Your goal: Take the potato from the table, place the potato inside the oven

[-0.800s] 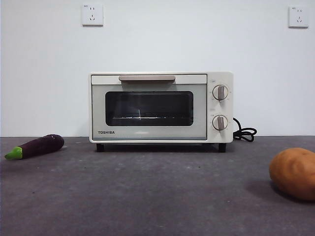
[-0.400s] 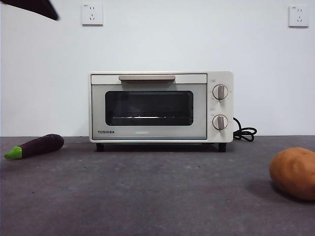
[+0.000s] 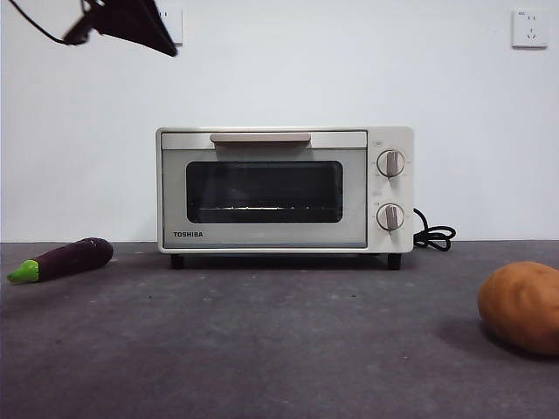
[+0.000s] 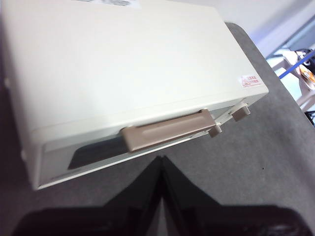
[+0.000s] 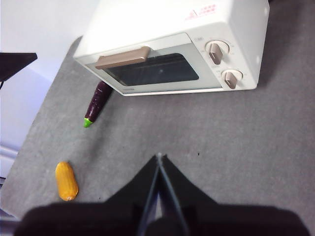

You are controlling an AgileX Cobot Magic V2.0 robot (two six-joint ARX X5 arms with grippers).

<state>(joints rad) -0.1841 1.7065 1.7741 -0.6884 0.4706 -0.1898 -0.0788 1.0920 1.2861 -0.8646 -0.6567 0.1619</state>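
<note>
Cream-white, box-shaped oven (image 3: 285, 189) with rounded corners, standing on short black feet at the back of the counter (image 3: 262, 349), a dark grey matte surface with faint lighter scuffs. The door is closed; its dark glass window shows a wire rack inside, and the word "TOSHIBA" is printed in dark capitals at the door's lower left corner. A beige bar handle (image 3: 260, 138) runs along the door's top edge. Two round knobs (image 3: 390, 163) with beige grips sit one above the other beside the door; a coiled black cord (image 3: 434, 235) lies just beside the oven. A small red-printed sticker on the oven's top is too small to read.

The potato (image 3: 521, 305), a rounded orange-brown lump with matte skin, rests on the counter near the front edge, well apart from the oven. A glossy purple eggplant (image 3: 63, 259) with a green stem lies at the opposite side. A yellow corn-like piece (image 5: 66, 181) lies on the counter in front of the eggplant.

Left claw (image 4: 161, 160): jaws together, above the oven's handle. Right claw (image 5: 159, 157): jaws together, over bare counter.
</note>
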